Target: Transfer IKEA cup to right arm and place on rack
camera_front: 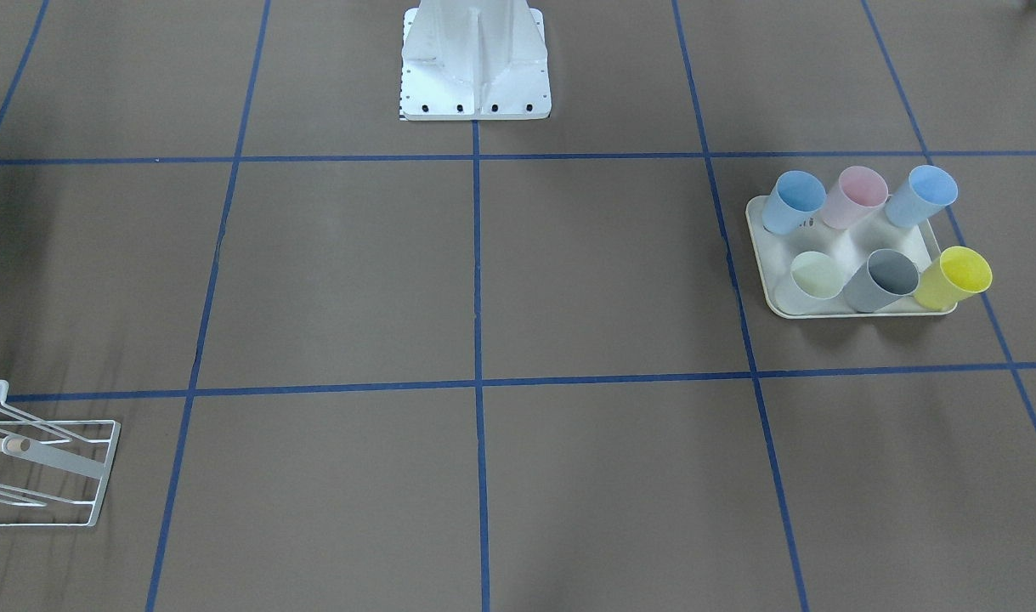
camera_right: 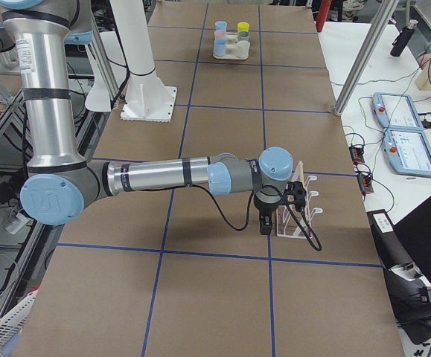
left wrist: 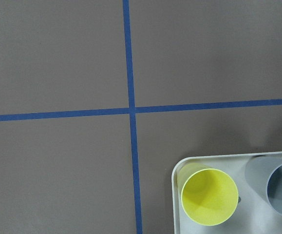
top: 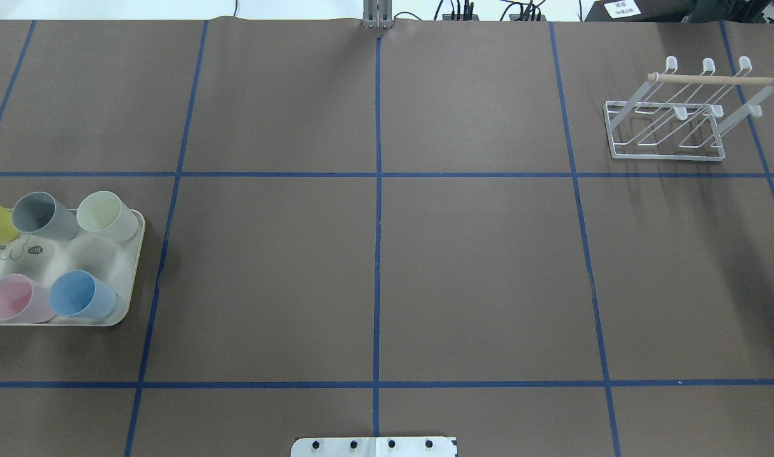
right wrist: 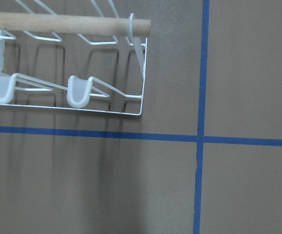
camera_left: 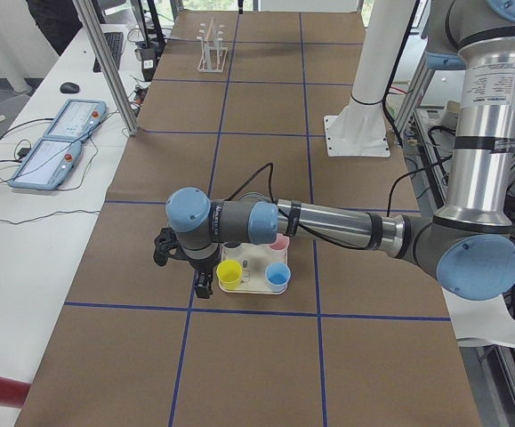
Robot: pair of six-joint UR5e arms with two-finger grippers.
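Pincer state cannot be told for either arm, since both pincers show only in the side views. From the counter's left end, the left arm (camera_left: 328, 222) stretches low over the brown counter (top: 488, 273). Its left pincer (camera_left: 200, 283) hangs pointing down just beside the outer corner of the cream tray (camera_front: 853, 245), close to the yellow cup (camera_front: 955, 278). It touches nothing. From the right end, the right arm (camera_right: 148, 177) reaches out in the same low way, and the right pincer (camera_right: 266, 223) hangs just beside the rack (top: 669, 124).

All six cups stand mouth up on the tray, on the robot's left side of the counter. The row nearer the robot holds a blue cup (camera_front: 794, 201), a pink cup (camera_front: 856, 197) and a second blue cup (camera_front: 921, 195). The farther row holds a pale green cup (camera_front: 815, 276), a grey cup (camera_front: 885, 280) and the yellow cup at the outermost corner.

The rack stands at the far right of the counter, well apart from the tray. Its white wire base lies flat, its slanted prongs are capped in white, and a wooden rod (top: 713, 80) runs across the top. The right wrist camera looks down on one corner of the rack and the rod's end. The left wrist camera looks down on the tray's corner with the yellow cup, near a crossing of blue tape lines (left wrist: 131, 109). The white robot base (camera_front: 475, 64) is bolted at the counter's middle edge.
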